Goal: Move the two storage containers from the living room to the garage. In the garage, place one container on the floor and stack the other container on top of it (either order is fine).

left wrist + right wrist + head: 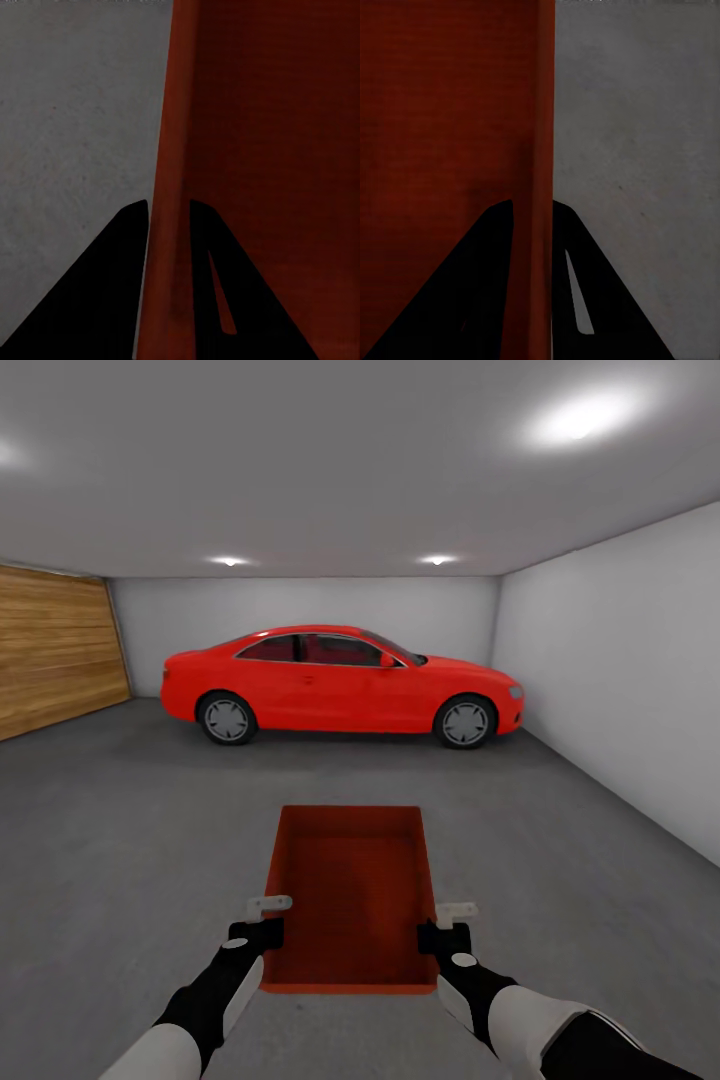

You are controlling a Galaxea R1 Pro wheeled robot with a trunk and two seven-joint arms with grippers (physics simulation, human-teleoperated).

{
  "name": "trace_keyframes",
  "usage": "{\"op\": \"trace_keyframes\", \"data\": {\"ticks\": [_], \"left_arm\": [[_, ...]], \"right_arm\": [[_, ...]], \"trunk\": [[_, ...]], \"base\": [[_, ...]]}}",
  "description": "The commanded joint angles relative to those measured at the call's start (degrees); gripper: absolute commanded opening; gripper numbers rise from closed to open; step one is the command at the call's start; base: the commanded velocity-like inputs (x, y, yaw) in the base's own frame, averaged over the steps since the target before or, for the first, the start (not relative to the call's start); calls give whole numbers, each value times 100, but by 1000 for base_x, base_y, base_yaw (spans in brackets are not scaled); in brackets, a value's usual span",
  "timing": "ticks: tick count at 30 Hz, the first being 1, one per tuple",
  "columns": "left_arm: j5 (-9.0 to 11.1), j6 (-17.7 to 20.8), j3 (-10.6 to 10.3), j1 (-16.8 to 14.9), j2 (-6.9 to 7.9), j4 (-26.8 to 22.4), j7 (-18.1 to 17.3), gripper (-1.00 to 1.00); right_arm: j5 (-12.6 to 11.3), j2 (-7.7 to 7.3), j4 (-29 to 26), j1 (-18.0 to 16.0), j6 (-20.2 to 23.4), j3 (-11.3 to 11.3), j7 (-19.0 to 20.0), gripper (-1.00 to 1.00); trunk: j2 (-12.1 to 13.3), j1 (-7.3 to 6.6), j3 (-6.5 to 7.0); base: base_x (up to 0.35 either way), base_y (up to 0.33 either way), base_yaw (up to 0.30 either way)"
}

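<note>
short of the red car (340,685), 1 storage container (350,895) is held above the garage floor (120,830), its side walls clamped by the left gripper (262,922) and right gripper (447,928). setting down and stacking are judged outstanding.

arms: white upper shells, black forearms | left gripper (266,920), right gripper (440,925): black bodies, pale grey fingertips

Head camera looks forward and down across the garage; both wrist cameras look closely along the storage container (350,895) walls.
</note>
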Motion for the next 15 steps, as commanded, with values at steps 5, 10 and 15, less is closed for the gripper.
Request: {"op": "trace_keyframes", "data": {"ticks": [5, 10, 15], "left_arm": [[-53, 45, 46, -7, 11, -20, 247, -100], [-53, 45, 46, -7, 11, -20, 247, -100], [-53, 45, 46, -7, 11, -20, 247, -100]], "right_arm": [[-134, -21, 13, -3, -45, 7, -27, -100], [-134, -21, 13, -3, -45, 7, -25, -100], [-134, -21, 13, -3, -44, 7, -27, -100]], "trunk": [[-9, 5, -10], [-9, 5, -10], [-9, 5, -10]], "base": [[321, 0, 0], [321, 0, 0], [321, 0, 0]]}}
